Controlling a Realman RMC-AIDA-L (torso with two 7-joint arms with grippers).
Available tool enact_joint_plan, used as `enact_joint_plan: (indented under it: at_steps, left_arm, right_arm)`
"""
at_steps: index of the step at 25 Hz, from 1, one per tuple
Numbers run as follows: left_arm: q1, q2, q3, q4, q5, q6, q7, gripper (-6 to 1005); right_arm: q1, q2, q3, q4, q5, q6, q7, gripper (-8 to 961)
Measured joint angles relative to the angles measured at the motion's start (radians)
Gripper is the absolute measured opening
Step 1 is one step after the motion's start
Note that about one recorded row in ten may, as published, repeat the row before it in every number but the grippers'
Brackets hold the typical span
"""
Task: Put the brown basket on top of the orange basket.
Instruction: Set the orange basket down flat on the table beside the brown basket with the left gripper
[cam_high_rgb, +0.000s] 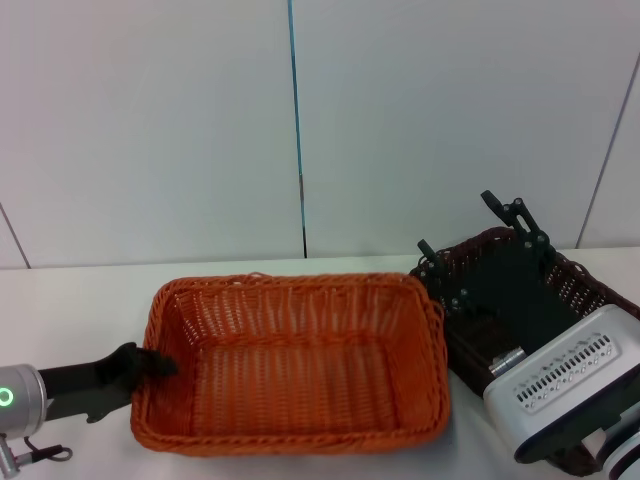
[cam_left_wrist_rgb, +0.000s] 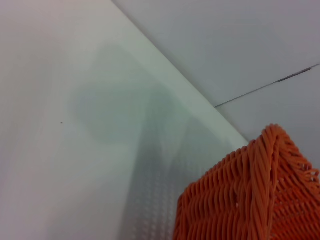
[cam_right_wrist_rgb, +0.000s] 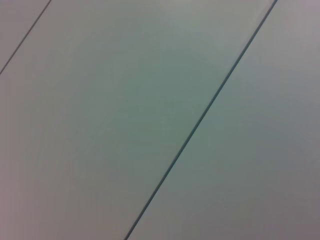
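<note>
- Orange basket (cam_high_rgb: 290, 365) sits flat on the white table (cam_high_rgb: 80, 300), centre of head view, long side facing robot. Nothing inside it, woven floor visible.
- Brown basket (cam_high_rgb: 585, 285) is to the robot's right of the orange one, near rims almost touching at the orange basket's far right corner. Not stacked; it looks tipped, far end higher than near end, but can't confirm if it's off the table since the arm covers its near part.
- Right gripper (cam_high_rgb: 485, 245): white wrist housing low right in head view, black fingers reaching fwd over/into the brown basket. One finger (cam_high_rgb: 515, 215) stands above the far rim, the other shows at the rim nearest the orange basket. Jaws spread wide, well apart. Can't tell if either finger actually presses on the wicker.
- Right wrist view: only the pale wall panel (cam_right_wrist_rgb: 100, 125) w/ a dark seam (cam_right_wrist_rgb: 200, 122) running diagonally. No basket, no fingers in it.
- Left gripper (cam_high_rgb: 150, 365): arm comes in low from the left edge, green ring light on the wrist. Black finger tip meets the orange basket's left short wall low down, near the table. Jaw state: cannot tell, only one dark tip resolves.
- Left wrist view: orange basket corner (cam_left_wrist_rgb: 265, 195) close up, braided rim and vertical weave; table surface beside it; wall behind.
</note>
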Motion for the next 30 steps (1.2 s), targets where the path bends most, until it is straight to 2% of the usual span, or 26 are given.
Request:
enact_joint_plan:
  at_steps: [8,19,30]
  left_arm:
    - [0.017,0.011,-0.002,0.033,-0.021,0.028,0.012,226]
    - [0.000,0.010,0.008,0.081,-0.023,0.036,0.043,225]
    - [-0.024,0.009,0.001,0.117,-0.023,0.047,0.086,224]
  right_arm:
    - [0.002,-0.005,0.000,-0.001,0.001,0.004,0.000,830]
    - [0.014,-0.016,0.000,-0.011,0.004,0.005,0.001,829]
    - [0.014,-0.017,0.000,-0.012,0.004,0.007,0.001,828]
